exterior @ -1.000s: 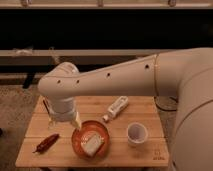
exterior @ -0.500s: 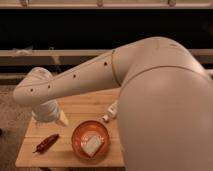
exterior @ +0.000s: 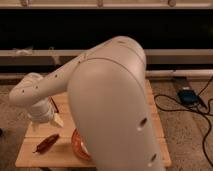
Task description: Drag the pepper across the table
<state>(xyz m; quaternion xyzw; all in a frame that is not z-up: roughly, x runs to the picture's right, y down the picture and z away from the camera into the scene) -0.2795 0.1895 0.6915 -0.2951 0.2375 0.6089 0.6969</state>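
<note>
Pepper (exterior: pixel 46 143) lies flat on the table (exterior: pixel 30 156), front-left part of the top, set diagonally: one end toward the front-left corner, the other up-right toward the gripper. Nothing touches it. Just to its right sits an orange dish (exterior: pixel 75 144), mostly hidden behind the arm (exterior: pixel 112 115), w/ a small gap btw the two. Gripper (exterior: pixel 55 118) hangs above & a bit behind-right of the pepper, near but apart, pointing down at the tabletop. It's set mostly open; it doesn't look to have hold of the pepper. Step in hand, as I read it: approach, pre-contact. To do it well, come down on the pepper's mid-body, not the thin end, so it won't pivot. Press firmly enough, since a slim tapered thing prob. rolls or slips out under a light touch. Pick a drag direction away from the dish, e.g. along the bare wood showing behind it, & mind the left & front table edges, both close. Go slow & level; gaps btw planks could snag it. The arm hides most of the table's right side, so no judging what's there.
</note>
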